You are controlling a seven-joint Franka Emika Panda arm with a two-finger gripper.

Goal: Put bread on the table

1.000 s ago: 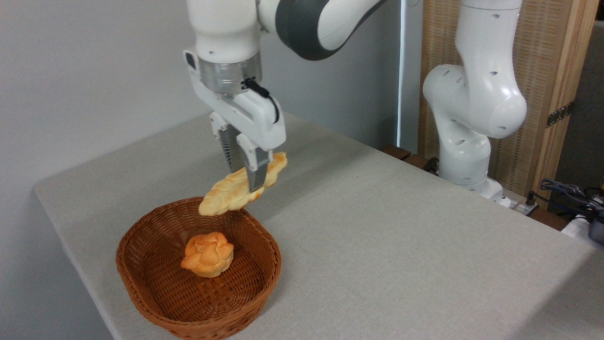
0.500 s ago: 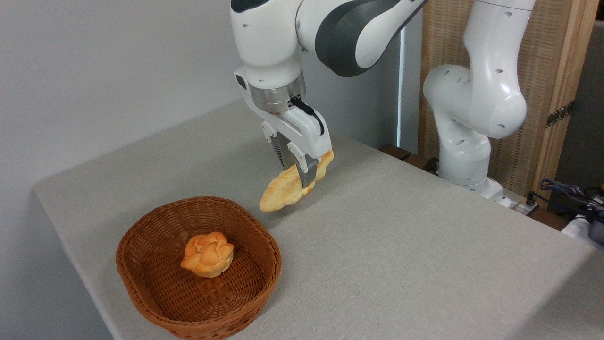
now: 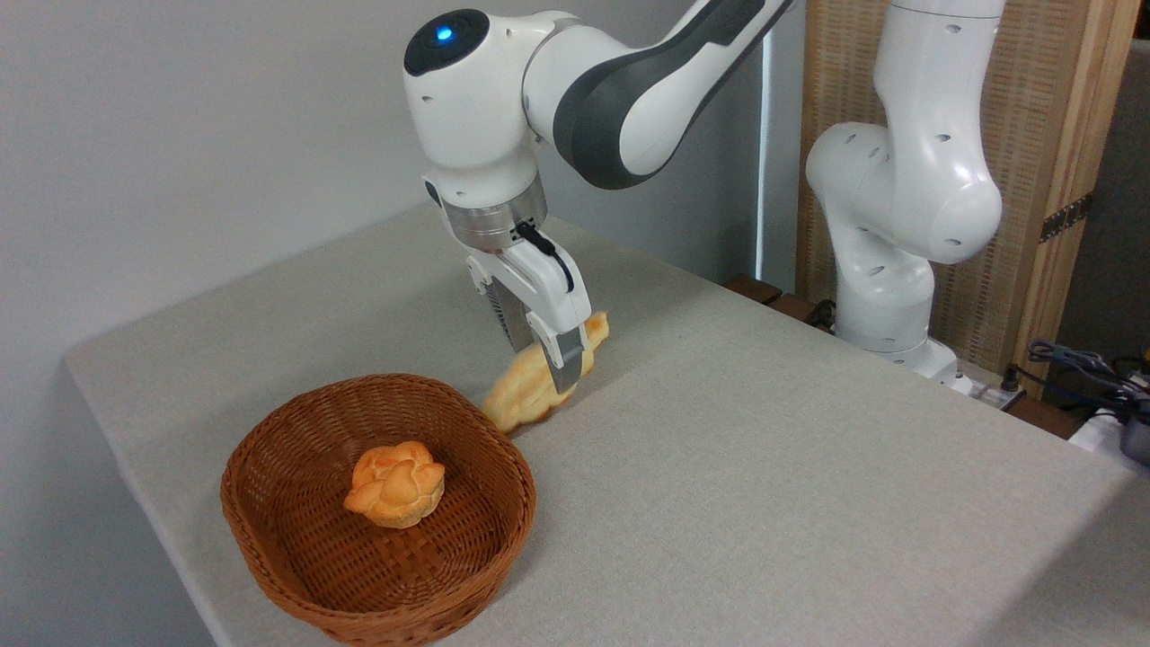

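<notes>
Fixed camera, looking down across a table [image 3: 764, 467] draped in light grey-beige cloth: a white Franka arm's two-finger gripper [image 3: 548, 364] is opening to release a long pale-golden braided loaf of bread [image 3: 530, 391] from around its middle. The loaf slants, its lower tapered end down near the cloth just beside the back rim of a brown woven wicker basket [image 3: 296, 566]; whether that tip touches the table cannot be told. Its upper end pokes out behind the fingers. Inside the basket lies a small round orange knotted bun [image 3: 395, 483]. Cables [image 3: 1087, 364] trail past the table's far right edge.
</notes>
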